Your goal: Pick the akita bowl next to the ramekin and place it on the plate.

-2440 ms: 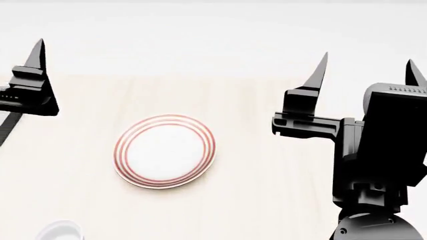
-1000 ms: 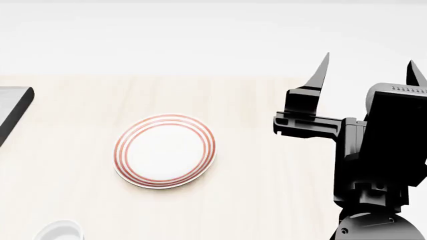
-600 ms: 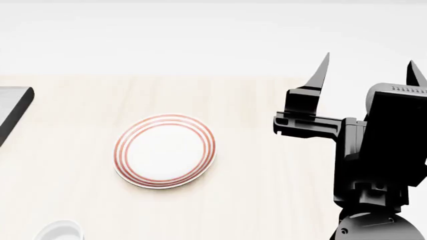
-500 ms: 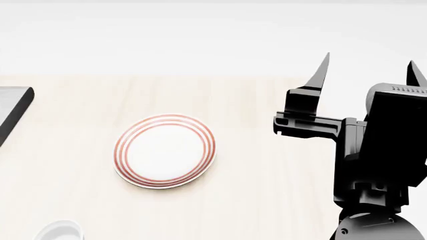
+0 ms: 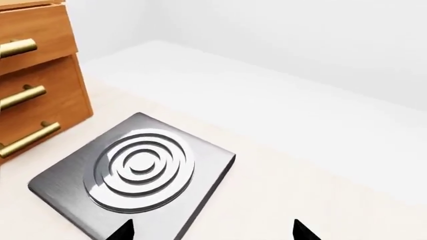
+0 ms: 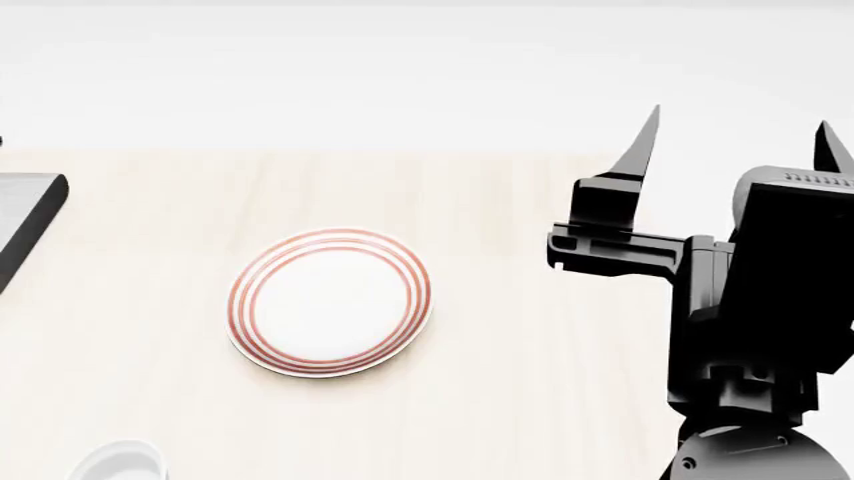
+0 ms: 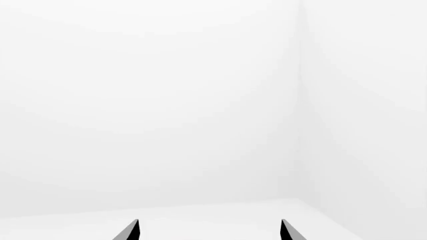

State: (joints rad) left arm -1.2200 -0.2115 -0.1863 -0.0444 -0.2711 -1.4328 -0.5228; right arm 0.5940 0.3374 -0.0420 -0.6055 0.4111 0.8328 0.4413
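The plate (image 6: 330, 302), white with thin red rings, lies on the pale wooden table left of centre in the head view. At the bottom left edge sits the small plain white ramekin (image 6: 118, 462), partly cut off. The akita bowl is out of view. My right gripper (image 6: 734, 135) is raised to the right of the plate, open and holding nothing; its wrist view shows only the two tips (image 7: 209, 231) against a white wall. My left gripper (image 5: 212, 231) is open above the table by a metal burner plate, and it is outside the head view.
A square brushed-metal burner plate (image 5: 133, 172) with concentric rings lies under the left gripper; its corner (image 6: 27, 215) shows at the head view's left edge. A wooden drawer unit (image 5: 33, 75) with brass handles stands beside it. A white wall rises behind the table.
The left gripper, seen at the head view's left edge 2.4 s ago, has moved out of that view. Over the last second nothing has visibly moved.
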